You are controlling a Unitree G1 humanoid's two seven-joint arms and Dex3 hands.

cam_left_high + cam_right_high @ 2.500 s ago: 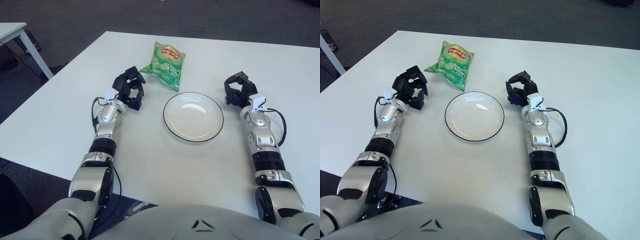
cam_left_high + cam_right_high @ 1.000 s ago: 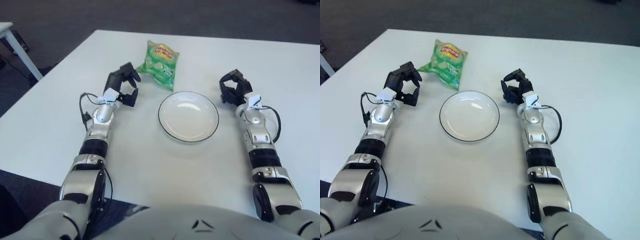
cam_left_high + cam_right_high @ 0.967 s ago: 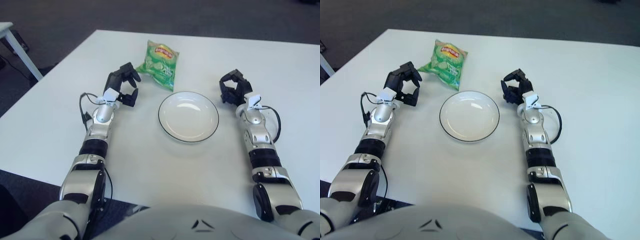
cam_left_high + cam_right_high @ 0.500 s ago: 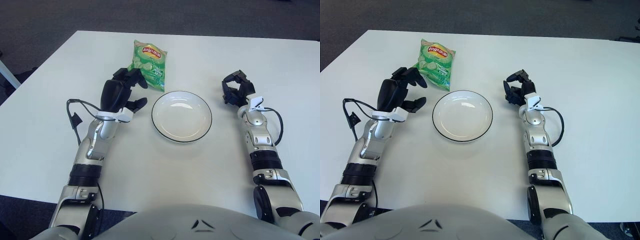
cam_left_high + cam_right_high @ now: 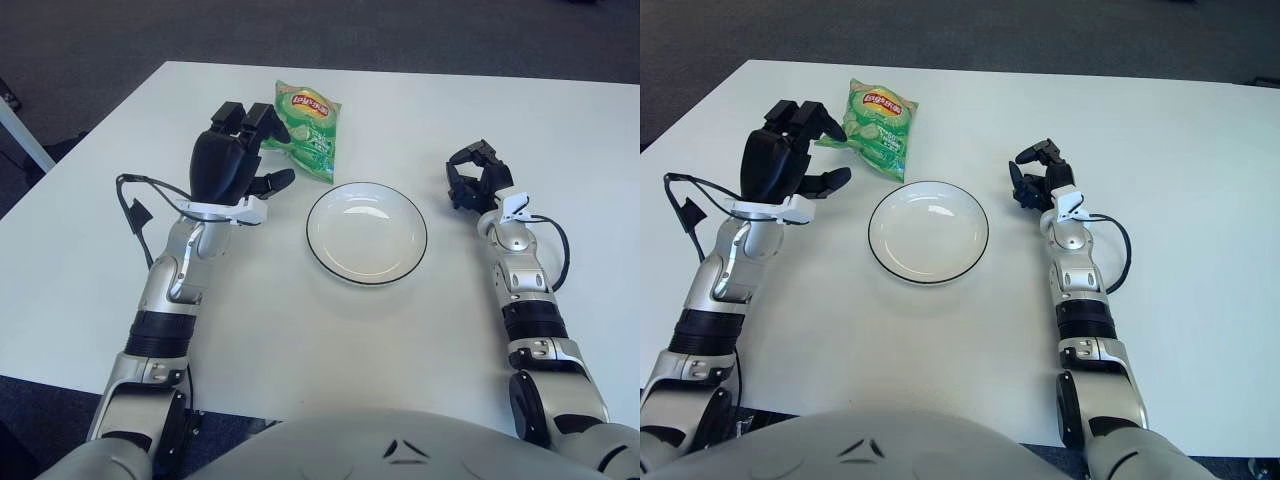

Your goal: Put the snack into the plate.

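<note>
So we've got our left hand raised above the white table, fingers spread and holding nothing — it shows just left of the green Lay's chip bag, fingertips overlapping the bag's left edge in both views, though we can't tell if they touch. That bag lies flat on the table, just beyond the empty black-rimmed white plate. Our right hand shows to the right of the plate — fingers curled, gripping nothing.
</note>
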